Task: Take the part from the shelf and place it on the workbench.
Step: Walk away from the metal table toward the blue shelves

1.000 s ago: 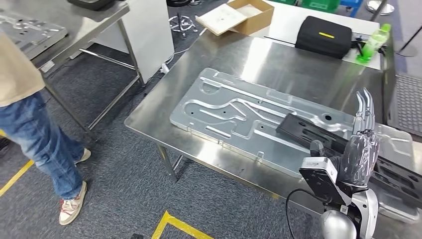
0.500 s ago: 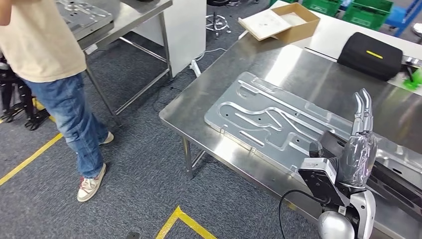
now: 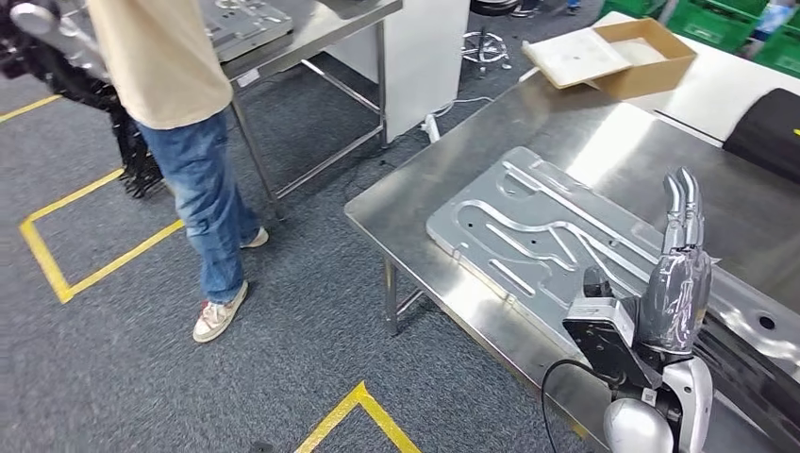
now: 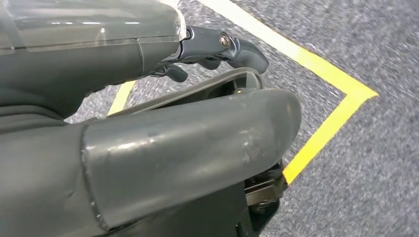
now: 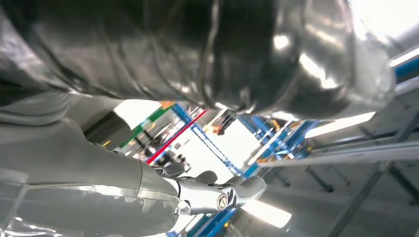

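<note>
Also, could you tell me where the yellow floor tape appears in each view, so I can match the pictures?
Head view: the yellow floor tape forms a corner at the bottom centre, on the grey carpet; more lies at the far left.
Left wrist view: a tape corner on the carpet, beyond the left hand.
Right wrist view: not in it.
Shared landmark: the grey carpet, in the head and left wrist views.

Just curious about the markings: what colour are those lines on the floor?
Yellow, on grey carpet; the floor lines show best in the head view.
</note>
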Robot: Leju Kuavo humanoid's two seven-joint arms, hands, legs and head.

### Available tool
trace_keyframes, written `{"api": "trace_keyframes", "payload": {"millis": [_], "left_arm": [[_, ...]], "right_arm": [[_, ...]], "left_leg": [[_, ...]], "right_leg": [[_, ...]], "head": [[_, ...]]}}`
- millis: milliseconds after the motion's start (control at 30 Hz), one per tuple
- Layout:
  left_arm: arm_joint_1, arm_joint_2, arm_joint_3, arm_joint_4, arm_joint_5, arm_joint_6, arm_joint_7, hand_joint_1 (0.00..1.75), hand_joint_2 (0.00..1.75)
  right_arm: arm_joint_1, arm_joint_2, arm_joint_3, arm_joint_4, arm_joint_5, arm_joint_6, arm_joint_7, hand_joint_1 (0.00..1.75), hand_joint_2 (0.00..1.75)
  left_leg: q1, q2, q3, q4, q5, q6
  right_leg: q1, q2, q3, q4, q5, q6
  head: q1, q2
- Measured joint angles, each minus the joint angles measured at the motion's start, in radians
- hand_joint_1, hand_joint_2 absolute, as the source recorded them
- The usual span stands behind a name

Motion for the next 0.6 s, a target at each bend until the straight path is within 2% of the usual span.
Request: {"api": "trace_keyframes", "payload": {"millis": [33,67,133,167,233,267,333,367,400,433,467,500,533,600], "left_arm": [[0.0,0.0,0.0,0.0,0.0,0.001,-0.001,0.0,0.0],[0.0,0.0,0.0,0.0,0.0,0.002,-0.001,0.0,0.0],[-0.003,0.001,0.001,0.0,0.0,0.004,-0.004,0.0,0.0],[-0.005,0.001,0.001,0.0,0.0,0.004,-0.004,0.0,0.0],[-0.003,0.001,0.001,0.0,-0.001,0.005,-0.005,0.0,0.0],[-0.001,0.001,0.001,0.0,-0.001,0.005,-0.005,0.0,0.0],[0.0,0.001,0.002,0.0,-0.004,0.006,-0.005,0.0,0.0],[-0.002,0.001,0.002,0.0,-0.005,0.007,-0.005,0.0,0.0],[-0.003,0.001,0.002,0.0,-0.006,0.007,-0.005,0.0,0.0],[-0.004,0.001,0.002,0.0,-0.007,0.007,-0.005,0.0,0.0],[-0.004,0.001,0.002,0.0,-0.008,0.008,-0.005,0.0,0.0],[-0.003,0.001,0.002,0.0,-0.008,0.008,-0.005,0.0,0.0],[-0.002,0.002,0.002,0.0,-0.008,0.008,-0.005,0.0,0.0],[-0.003,0.001,0.002,0.0,-0.008,0.008,-0.005,0.0,0.0]], "right_arm": [[0.0,0.0,0.0,0.0,0.0,0.0,0.0,0.0,0.0],[0.0,0.0,0.0,0.0,0.0,0.0,-0.001,0.0,0.0],[0.0,0.0,0.0,0.0,0.0,0.0,-0.002,0.0,0.0],[0.0,0.0,0.0,0.0,0.0,0.0,-0.003,0.0,0.0],[-0.001,0.0,0.0,0.0,0.0,0.001,-0.004,0.0,0.0],[-0.002,0.0,0.001,0.0,0.0,0.001,-0.004,0.0,0.0],[-0.003,0.0,0.001,-0.001,-0.001,0.001,-0.006,0.0,0.0],[-0.002,0.0,0.001,-0.001,-0.001,0.002,-0.006,0.0,0.0],[0.0,0.0,0.001,-0.001,-0.001,0.002,-0.007,0.0,0.0],[0.001,0.0,0.001,-0.001,-0.001,0.002,-0.007,0.0,0.0],[0.002,0.0,0.001,0.0,-0.001,0.003,-0.007,0.0,0.0],[0.003,0.0,0.001,0.0,-0.001,0.004,-0.007,0.0,0.0],[0.003,0.0,0.001,0.0,-0.002,0.005,-0.007,0.0,0.0],[0.002,0.0,0.001,-0.001,-0.003,0.006,-0.007,0.0,0.0]], "left_leg": [[0.0,0.01,0.03,-0.052,0.03,0.002],[-0.002,0.031,0.066,-0.117,0.056,0.004],[-0.01,0.066,0.117,-0.216,0.082,0.014],[-0.013,0.073,0.123,-0.233,0.081,0.019],[-0.013,0.054,0.123,-0.239,0.084,0.03],[-0.012,0.043,0.125,-0.242,0.086,0.036],[-0.007,0.023,0.128,-0.249,0.092,0.046],[-0.006,0.013,0.128,-0.25,0.093,0.049],[-0.006,0.002,0.127,-0.25,0.094,0.05],[-0.006,-0.01,0.127,-0.249,0.094,0.052],[-0.006,-0.022,0.127,-0.248,0.094,0.052],[-0.007,-0.036,0.128,-0.246,0.094,0.052],[-0.006,-0.049,0.13,-0.245,0.093,0.051],[-0.007,-0.073,0.128,-0.24,0.092,0.048]], "right_leg": [[0.0,-0.012,0.001,0.001,-0.002,0.001],[0.001,-0.023,0.003,0.002,-0.004,0.003],[0.007,-0.043,0.004,0.007,-0.01,0.011],[0.01,-0.053,0.005,0.008,-0.012,0.015],[0.011,-0.07,0.008,0.008,-0.015,0.025],[0.009,-0.059,0.008,0.014,-0.023,0.03],[0.002,-0.007,-0.015,0.073,-0.064,0.04],[0.0,0.022,-0.043,0.132,-0.096,0.043],[-0.001,0.038,-0.076,0.198,-0.125,0.045],[-0.001,0.044,-0.106,0.253,-0.142,0.046],[-0.002,0.046,-0.123,0.281,-0.14,0.046],[-0.003,0.048,-0.122,0.271,-0.119,0.044],[-0.003,0.054,-0.106,0.227,-0.083,0.041],[-0.005,0.097,-0.052,0.099,-0.015,0.032]], "head": [[0.0,0.0],[0.0,0.0],[0.0,0.0],[0.001,0.0],[0.001,0.0],[0.001,0.0],[0.001,0.0],[0.002,0.0],[0.002,0.0],[0.001,0.0],[0.001,0.0],[0.001,0.0],[0.001,0.0],[0.001,0.0]]}}
